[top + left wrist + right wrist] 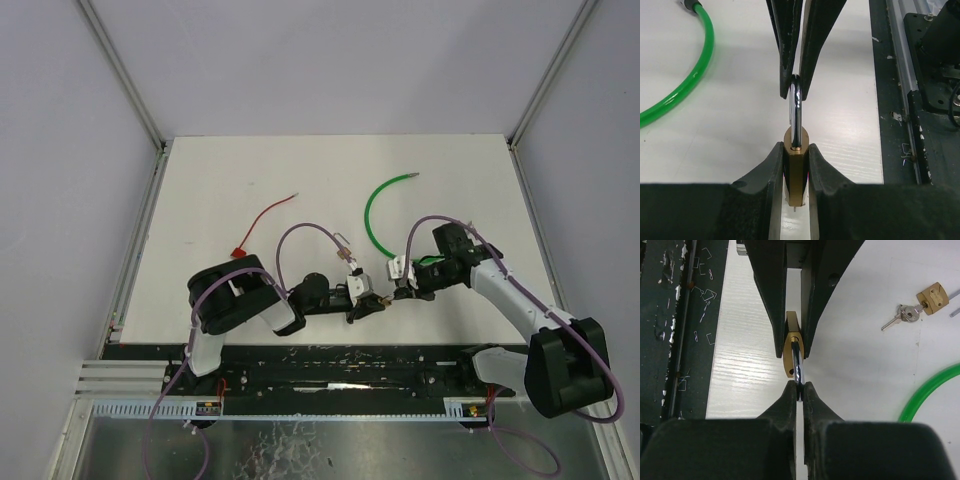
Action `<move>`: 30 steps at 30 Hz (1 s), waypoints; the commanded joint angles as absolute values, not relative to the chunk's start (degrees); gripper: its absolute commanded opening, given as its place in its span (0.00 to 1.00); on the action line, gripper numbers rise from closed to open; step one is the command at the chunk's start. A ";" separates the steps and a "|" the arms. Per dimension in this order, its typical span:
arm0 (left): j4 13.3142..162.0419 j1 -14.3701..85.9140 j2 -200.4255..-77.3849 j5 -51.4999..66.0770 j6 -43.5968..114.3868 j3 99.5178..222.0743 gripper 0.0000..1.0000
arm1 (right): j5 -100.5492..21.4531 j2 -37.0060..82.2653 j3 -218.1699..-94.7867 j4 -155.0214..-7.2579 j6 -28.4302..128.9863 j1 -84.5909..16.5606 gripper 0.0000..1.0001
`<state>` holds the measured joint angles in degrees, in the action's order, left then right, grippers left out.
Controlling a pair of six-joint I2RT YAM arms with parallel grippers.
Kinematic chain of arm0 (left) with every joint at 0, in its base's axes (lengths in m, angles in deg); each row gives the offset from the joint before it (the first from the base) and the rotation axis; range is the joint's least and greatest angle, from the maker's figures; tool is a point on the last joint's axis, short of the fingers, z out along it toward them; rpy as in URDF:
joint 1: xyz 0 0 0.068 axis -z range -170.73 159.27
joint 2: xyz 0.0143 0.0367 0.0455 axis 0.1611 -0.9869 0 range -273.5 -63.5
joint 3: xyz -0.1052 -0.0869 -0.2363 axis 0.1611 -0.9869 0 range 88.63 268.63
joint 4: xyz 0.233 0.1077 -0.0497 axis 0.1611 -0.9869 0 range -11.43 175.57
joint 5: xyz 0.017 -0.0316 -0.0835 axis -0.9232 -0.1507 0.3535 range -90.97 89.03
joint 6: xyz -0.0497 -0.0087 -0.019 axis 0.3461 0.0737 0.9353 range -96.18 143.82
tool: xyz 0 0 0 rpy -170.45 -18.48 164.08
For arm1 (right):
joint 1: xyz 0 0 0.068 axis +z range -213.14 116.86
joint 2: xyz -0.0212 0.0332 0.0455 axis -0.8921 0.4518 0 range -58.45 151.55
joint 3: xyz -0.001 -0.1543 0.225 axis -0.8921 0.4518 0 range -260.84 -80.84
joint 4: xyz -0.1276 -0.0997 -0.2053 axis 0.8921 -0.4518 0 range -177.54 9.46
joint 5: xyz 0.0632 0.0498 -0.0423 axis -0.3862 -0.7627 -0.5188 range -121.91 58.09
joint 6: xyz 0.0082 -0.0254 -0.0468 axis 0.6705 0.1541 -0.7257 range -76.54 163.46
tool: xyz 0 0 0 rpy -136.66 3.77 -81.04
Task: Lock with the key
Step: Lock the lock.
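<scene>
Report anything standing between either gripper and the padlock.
Nothing visible does. The left gripper clamps the padlock by its brass body, and the right gripper pinches its shackle. The keys lie apart on the table by a second padlock.

The left arm (pixel 240 300) lies low and folded, its forearm running rightward toward the middle. The left gripper (pixel 796 150) is clamped on the brass body of a padlock (pixel 796 175). The right arm (pixel 510 295) reaches leftward from its base (bent sharply at the elbow). The right gripper (pixel 799 387) meets the other nose to nose and pinches the padlock's shackle (pixel 798 365), its fingers nearly closed.
</scene>
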<state>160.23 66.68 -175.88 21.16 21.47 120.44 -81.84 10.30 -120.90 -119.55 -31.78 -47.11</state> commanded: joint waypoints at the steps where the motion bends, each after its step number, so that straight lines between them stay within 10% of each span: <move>1: 164.55 67.01 -176.37 21.37 20.06 122.46 0.00 | -80.36 11.25 -120.49 -118.43 -32.30 -45.17 0.00; 30: 158.84 66.95 -177.12 20.47 18.73 125.02 0.00 | -81.98 21.00 -121.74 -121.29 -32.37 -40.31 0.00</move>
